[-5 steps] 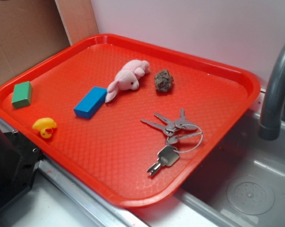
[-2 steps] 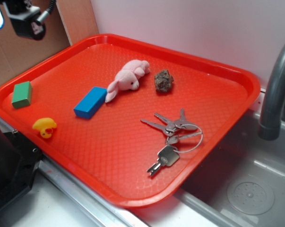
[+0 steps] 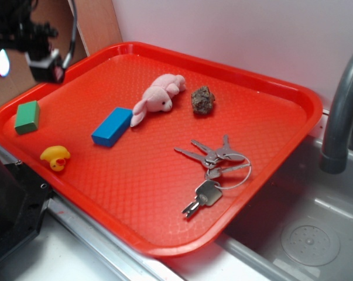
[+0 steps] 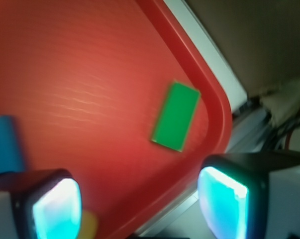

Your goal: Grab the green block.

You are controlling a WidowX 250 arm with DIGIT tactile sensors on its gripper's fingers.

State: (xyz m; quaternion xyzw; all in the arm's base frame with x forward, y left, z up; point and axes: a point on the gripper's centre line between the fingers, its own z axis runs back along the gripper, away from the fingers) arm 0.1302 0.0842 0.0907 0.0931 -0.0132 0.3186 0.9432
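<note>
green block [image 3: 27, 117] lies flat in the left corner of the red tray [image 3: 270, 93], close to the rim. yellow duck [image 3: 55, 157] sits near it; blue block [image 3: 112, 126] lies further in. the tool [image 4: 140, 204] hovers above the corner, fingers [image 4: 224, 201] spread apart, holding nothing, clear of the block.
</note>
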